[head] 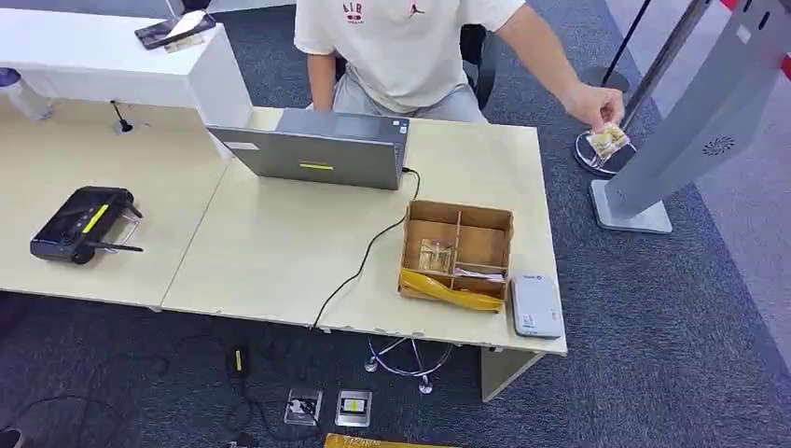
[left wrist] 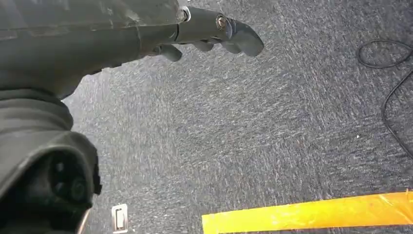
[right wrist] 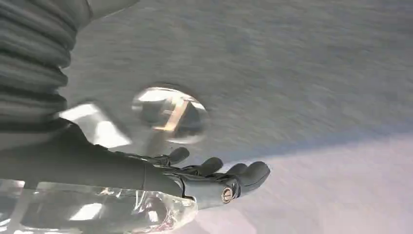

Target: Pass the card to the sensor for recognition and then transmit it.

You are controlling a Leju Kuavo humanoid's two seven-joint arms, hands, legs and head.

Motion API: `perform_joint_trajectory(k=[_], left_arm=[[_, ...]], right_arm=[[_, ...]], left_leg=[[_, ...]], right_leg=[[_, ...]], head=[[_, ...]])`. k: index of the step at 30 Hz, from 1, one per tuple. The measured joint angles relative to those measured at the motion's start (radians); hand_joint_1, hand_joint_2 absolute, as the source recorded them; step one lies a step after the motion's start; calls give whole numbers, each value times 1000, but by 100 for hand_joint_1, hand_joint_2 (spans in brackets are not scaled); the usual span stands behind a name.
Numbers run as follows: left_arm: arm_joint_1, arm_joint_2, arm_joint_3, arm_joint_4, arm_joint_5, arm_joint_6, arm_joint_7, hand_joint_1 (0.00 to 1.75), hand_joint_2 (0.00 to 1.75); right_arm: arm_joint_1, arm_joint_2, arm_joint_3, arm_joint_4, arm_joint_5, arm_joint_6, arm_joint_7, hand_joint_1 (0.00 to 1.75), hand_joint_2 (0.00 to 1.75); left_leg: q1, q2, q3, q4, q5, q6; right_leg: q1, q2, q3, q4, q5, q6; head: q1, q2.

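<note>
Both my hands hang empty over the carpet, left hand [left wrist: 214, 36] and right hand [right wrist: 214, 178] loosely extended. A person's hand [head: 592, 103] holds the card [head: 608, 140] off the tabletop's far right corner, away from the reader [head: 535, 304] at its near right edge. My reach may miss, I judge.

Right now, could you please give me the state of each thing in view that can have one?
Laptop: open, a cable at its side.
Wooden box: open-topped, divided, a clear card sleeve in one compartment.
Card: held by the person's hand beyond the desk's corner.
Left hand: empty, over the carpet.
Right hand: fingers extended; something clear lies against it, so cannot tell if empty.
</note>
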Motion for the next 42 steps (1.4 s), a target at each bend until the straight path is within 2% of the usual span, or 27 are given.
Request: perform_joint_trajectory(k=[4, 8, 9, 11, 12, 16, 23, 32, 42], left_arm=[[-3, 0, 0, 0, 1, 4, -15, 0, 0], [-6, 0, 0, 0, 3, 4, -32, 0, 0], [-7, 0, 0, 0, 3, 4, -35, 0, 0], [-7, 1, 0, 0, 3, 4, -42, 0, 0], [-7, 1, 0, 0, 2, 4, -43, 0, 0], [-7, 2, 0, 0, -7, 3, -60, 0, 0], [-8, 2, -1, 0, -16, 2, -87, 0, 0], [-9, 5, -4, 0, -28, -7, -103, 0, 0], [-10, 10, -6, 0, -35, -16, -102, 0, 0]], right_arm=[[-97, -34, -39, -21, -30, 2, -154, 0, 175], [-220, -66, -50, -97, -9, 36, -223, 0, 175], [-246, -70, -50, -127, 3, 43, -216, 0, 175], [-286, -80, -47, -208, 43, 56, -164, 0, 175], [-297, -86, -45, -266, 66, 63, -124, 0, 175], [-336, -105, -24, -506, 165, 81, -53, 0, 175], [-419, -115, 54, -796, 282, 154, -17, 0, 175], [-536, -98, 191, -891, 398, 216, -36, 0, 175], [-684, -65, 331, -843, 507, 242, -87, 0, 175]], left_leg=[[-1, 1, 0, 0, 1, 1], [-1, 1, 1, 0, 3, 2], [-1, 0, 1, 0, 3, 2], [-1, -4, 0, 0, 4, 3], [-1, -6, -1, 0, 4, 3], [-1, -7, -1, 0, 5, 3], [-1, -7, -2, 0, 5, 2], [-1, -7, -2, 0, 5, 2], [0, -9, -3, 0, 6, 2]], right_leg=[[-1, 0, 1, 0, 2, 0], [-1, 0, 1, 1, 3, 1], [-1, 0, 1, 1, 3, 1], [-1, -4, 2, 1, 3, 1], [-1, -6, 2, 1, 3, 1], [-1, -7, 2, 1, 3, 1], [-1, -7, 2, 1, 2, 1], [-1, -7, 1, 1, 3, 1], [0, -8, 0, 2, 2, 1]], head=[[0, 0], [0, 0], [0, 0], [0, 0], [0, 0], [0, 0], [0, 0], [0, 0], [1, 0]])
